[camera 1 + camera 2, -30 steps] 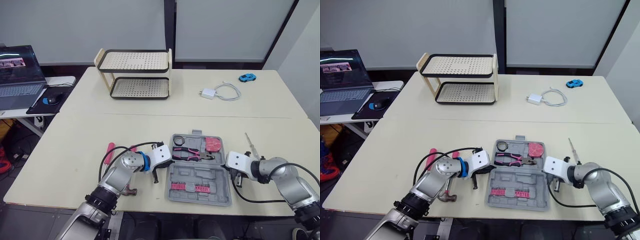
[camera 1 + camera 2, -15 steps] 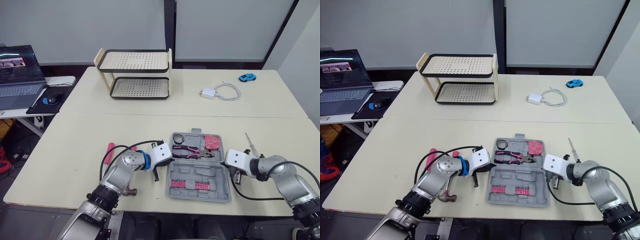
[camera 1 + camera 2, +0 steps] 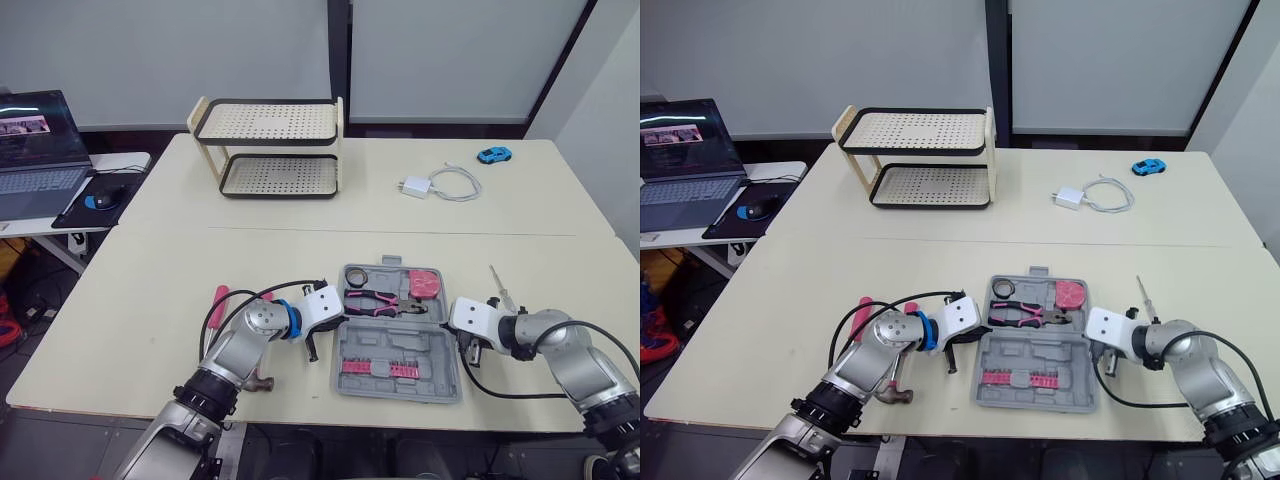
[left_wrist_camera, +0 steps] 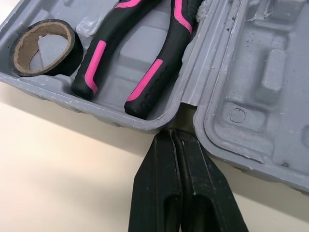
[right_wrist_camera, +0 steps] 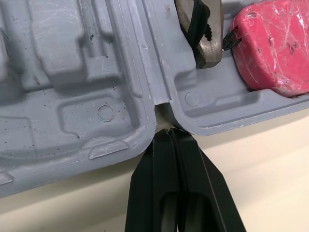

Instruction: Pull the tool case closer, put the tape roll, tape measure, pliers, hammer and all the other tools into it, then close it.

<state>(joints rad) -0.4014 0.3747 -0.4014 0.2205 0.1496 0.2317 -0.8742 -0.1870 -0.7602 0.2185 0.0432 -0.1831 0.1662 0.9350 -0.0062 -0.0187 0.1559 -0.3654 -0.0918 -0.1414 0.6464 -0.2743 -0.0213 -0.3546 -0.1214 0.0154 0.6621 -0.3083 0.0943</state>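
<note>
**Grey case pinned between two shut claws at its hinge line**

Grey moulded plastic, lying open and flat near the table's front edge: the tool case (image 3: 395, 343) sits directly between the two arms. Its far half holds the tape roll (image 4: 62, 67), the pliers (image 4: 166, 53) and the red tape measure (image 5: 270, 48).

The left gripper (image 4: 172, 136) has its fingers pressed together with no gap. Their tips sit in the notch where the two halves meet on the case's left side. The right gripper (image 5: 169, 134) mirrors it, fingers closed flat on each other and nosed into the matching notch on the right side. Neither holds a tool.

The relation that matters is the hinge seam. It runs left to right across the robot, from one claw tip straight to the other, so the case is braced at both ends of that line. Any drag toward the robot would go square to the seam, and probably needs both arms moving evenly or the case will skew.

Outside the case, what looks like the hammer head (image 3: 263, 382) lies by the left forearm, nearer that arm. A thin screwdriver (image 3: 500, 283) lies just right of the case, nearer the right.
</note>
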